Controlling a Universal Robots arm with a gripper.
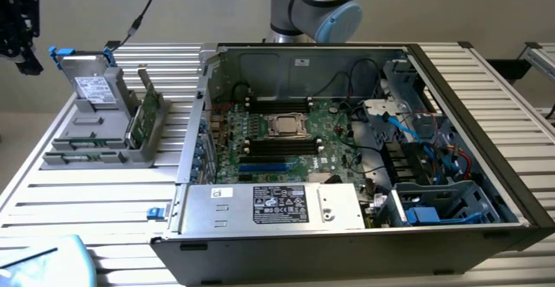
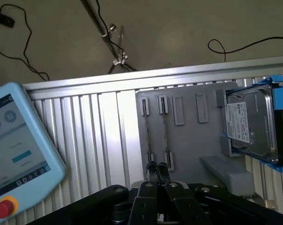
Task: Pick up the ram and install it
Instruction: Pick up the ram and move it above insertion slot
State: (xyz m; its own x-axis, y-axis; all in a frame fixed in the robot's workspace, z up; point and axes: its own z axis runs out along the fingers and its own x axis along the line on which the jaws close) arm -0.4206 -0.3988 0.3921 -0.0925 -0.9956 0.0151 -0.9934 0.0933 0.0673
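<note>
The gripper [image 2: 157, 168] is held empty, fingers pressed together, above the grey rack [image 2: 193, 140] where the ram [image 1: 149, 108] is slotted.

Arm [image 1: 316, 4]: silver links and a pale blue joint cap, at the top middle of the exterior view, bent at the joint and running up out of the picture.
Wrist mount [image 2: 132, 204]: black, broad, angular plates spreading to both sides behind the finger bases in the wrist view.
Claw [image 2: 157, 168]: closed tight, reaching forward from the mount, aimed downward.
Fingers [image 2: 152, 167]: two slim dark tips, side by side, pressed together with no gap.
</note>
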